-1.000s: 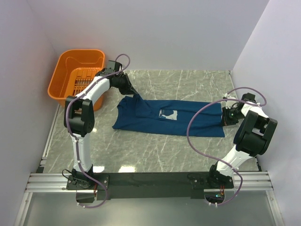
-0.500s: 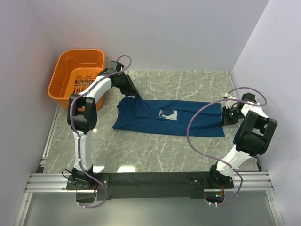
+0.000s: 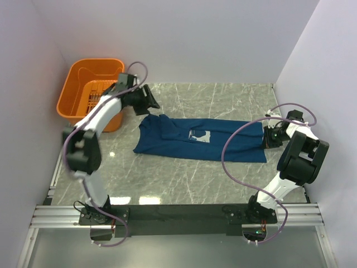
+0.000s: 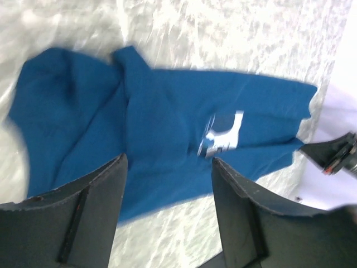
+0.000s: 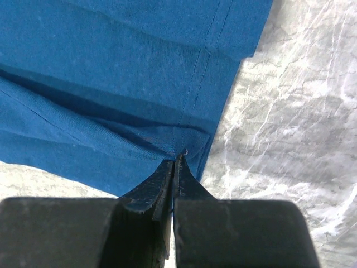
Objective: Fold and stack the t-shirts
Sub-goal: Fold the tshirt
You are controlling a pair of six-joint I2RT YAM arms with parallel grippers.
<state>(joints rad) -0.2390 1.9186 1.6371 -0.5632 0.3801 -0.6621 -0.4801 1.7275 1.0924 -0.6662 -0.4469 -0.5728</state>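
Note:
The navy t-shirt [image 3: 223, 142] lies flat across the marble table, stretched left to right, its pale print [image 3: 199, 135] facing up. My left gripper [image 3: 149, 104] hangs open just off the shirt's far-left end, beside the basket. In the left wrist view its fingers [image 4: 95, 206] stand wide apart over the t-shirt [image 4: 162, 111], with nothing between them. My right gripper [image 3: 266, 137] sits at the shirt's right end. In the right wrist view the right gripper [image 5: 174, 159] is shut on the puckered hem edge of the t-shirt [image 5: 111, 67].
An orange basket [image 3: 83, 78] stands at the back left, close behind my left arm. Walls close in the table on the left, back and right. Bare marble [image 3: 184, 178] lies between the shirt and the arm bases.
My left gripper has opened, let go of the shirt's raised left end and pulled back toward the basket. The fabric has dropped flat. The right gripper has not moved.

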